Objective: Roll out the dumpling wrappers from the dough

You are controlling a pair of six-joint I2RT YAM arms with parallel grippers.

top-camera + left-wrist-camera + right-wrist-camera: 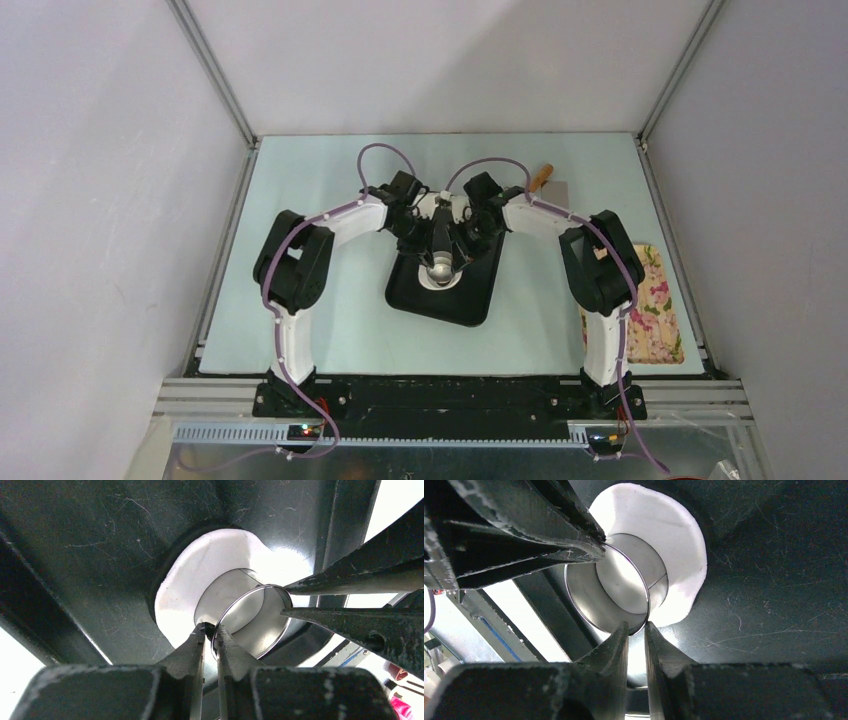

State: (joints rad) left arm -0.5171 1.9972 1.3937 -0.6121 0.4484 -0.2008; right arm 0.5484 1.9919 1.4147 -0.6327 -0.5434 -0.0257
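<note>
The left jaws and the right jaws each pinch the rim of the steel cup (250, 625) standing on the flattened dough (180, 580) in the black tray (100, 555), so I judge both should press down evenly, cup level, for a clean round cut

A pale-green desk (300, 330) is being used as the work surface. A black tray (480, 296) is being carried near its ctr, slightly askew. A floral cloth (655, 310) is being kept along the rt edge. A wooden handle (541, 177) is being rested far rt, by a grey piece (558, 192).
</note>
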